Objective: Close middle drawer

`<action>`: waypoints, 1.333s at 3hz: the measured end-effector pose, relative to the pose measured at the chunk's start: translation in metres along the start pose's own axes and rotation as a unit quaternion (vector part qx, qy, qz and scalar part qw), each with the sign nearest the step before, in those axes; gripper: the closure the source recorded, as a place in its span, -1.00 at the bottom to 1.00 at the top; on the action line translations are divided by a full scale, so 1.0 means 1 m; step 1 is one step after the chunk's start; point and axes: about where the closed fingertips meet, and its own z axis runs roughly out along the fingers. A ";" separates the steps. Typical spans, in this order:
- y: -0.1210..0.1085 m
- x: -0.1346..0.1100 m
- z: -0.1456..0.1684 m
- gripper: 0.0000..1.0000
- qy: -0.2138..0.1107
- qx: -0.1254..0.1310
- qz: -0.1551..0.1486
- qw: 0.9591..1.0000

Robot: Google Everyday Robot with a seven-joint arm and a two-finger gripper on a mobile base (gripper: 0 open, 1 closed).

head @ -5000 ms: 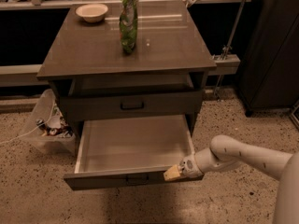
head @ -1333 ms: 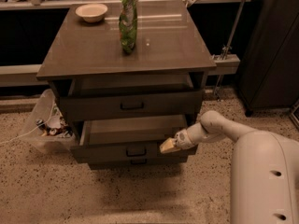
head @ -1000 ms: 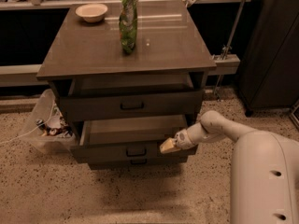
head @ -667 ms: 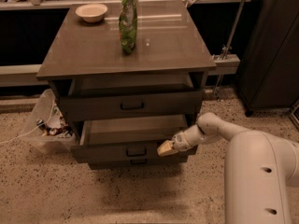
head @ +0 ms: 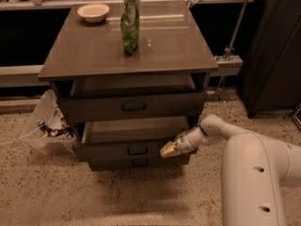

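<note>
In the one camera view, the wide grey-brown middle drawer with a pale inner box (head: 106, 150) sits at the lower centre of the frame, partly out of the grey-brown cabinet (head: 155, 55). The yellowish-tipped gripper (head: 169, 149) lies against the right end of the drawer front, I judge in order to push it in. The gripper is closed.

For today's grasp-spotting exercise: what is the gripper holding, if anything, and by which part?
Nothing, as far as shows: the gripper sits against the middle drawer front, right of its handle.
</note>
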 end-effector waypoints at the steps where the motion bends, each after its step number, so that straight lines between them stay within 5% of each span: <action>1: -0.005 -0.013 -0.006 1.00 -0.011 0.001 0.005 1.000; 4: -0.012 -0.026 -0.014 1.00 -0.025 0.003 0.015 1.000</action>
